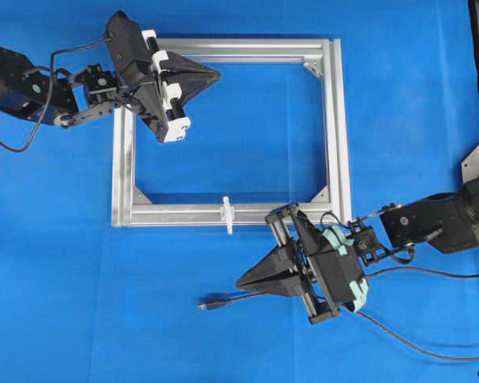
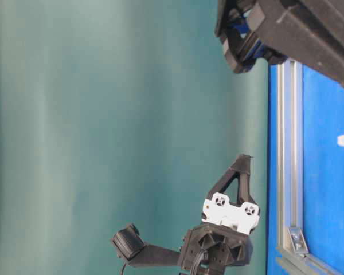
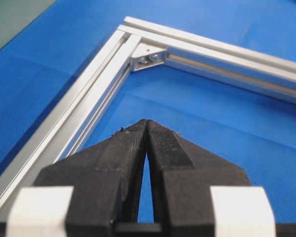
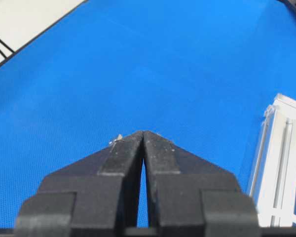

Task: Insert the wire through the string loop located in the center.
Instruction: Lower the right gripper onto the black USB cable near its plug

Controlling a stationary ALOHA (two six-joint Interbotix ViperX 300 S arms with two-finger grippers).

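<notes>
The wire (image 1: 231, 300) lies on the blue mat in front of the silver frame (image 1: 338, 128), its small dark plug (image 1: 207, 304) at the left end. The cable runs right, passing under my right gripper (image 1: 238, 283). That gripper is shut and empty, hovering just above and right of the plug; in its wrist view the right gripper (image 4: 144, 132) shows only mat ahead, the wire hidden. The white string loop (image 1: 227, 215) stands across the frame's near bar. My left gripper (image 1: 218, 76) is shut with nothing in it, over the frame's far-left part, and the left gripper (image 3: 146, 122) points towards a corner.
A triangular corner bracket (image 3: 148, 57) sits in the frame corner ahead of the left gripper. The frame's near corner (image 4: 281, 168) shows at the right of the right wrist view. Black arm cables (image 1: 431, 274) trail on the mat at the right.
</notes>
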